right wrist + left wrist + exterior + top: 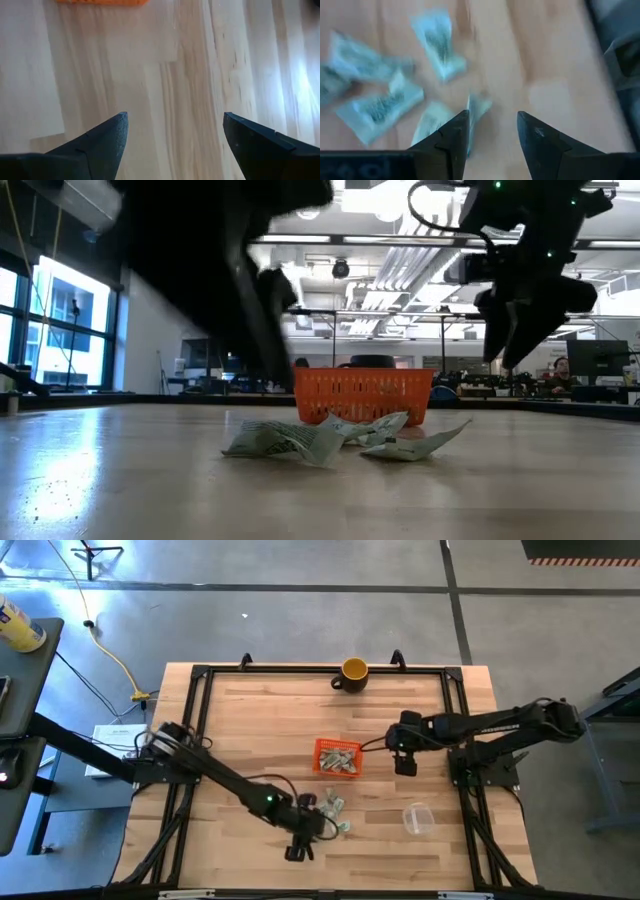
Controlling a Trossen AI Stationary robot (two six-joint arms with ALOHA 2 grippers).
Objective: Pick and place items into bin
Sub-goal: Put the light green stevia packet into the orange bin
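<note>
The left claw [318,828] hangs low over the front middle of the tabletop [250,730], right at the loose items [334,808]. In its wrist view its two fingers [452,137] stand a little apart, released, with mostly bare wood in the gap and nothing gripped; one wrapped piece lies just against the inner side of one finger. Several more pale green and white items [380,105] lie scattered on the wood just ahead of the claw.

The bin [338,757] sits near the middle of the tabletop, just behind that loose pile, and already holds a few wrapped pieces. From table level the items [320,438] form a small crumpled heap in front of the bin [365,395].

The right claw [406,762] hovers above the tabletop just to the right of the bin, its fingers [102,140] spread wide and empty over bare wood, with an edge of the bin [102,2] showing ahead of it.

A black mug with a yellow inside [353,672] stands at the back edge, well apart from the bin. A clear cup [418,818] lies near the front right.
</note>
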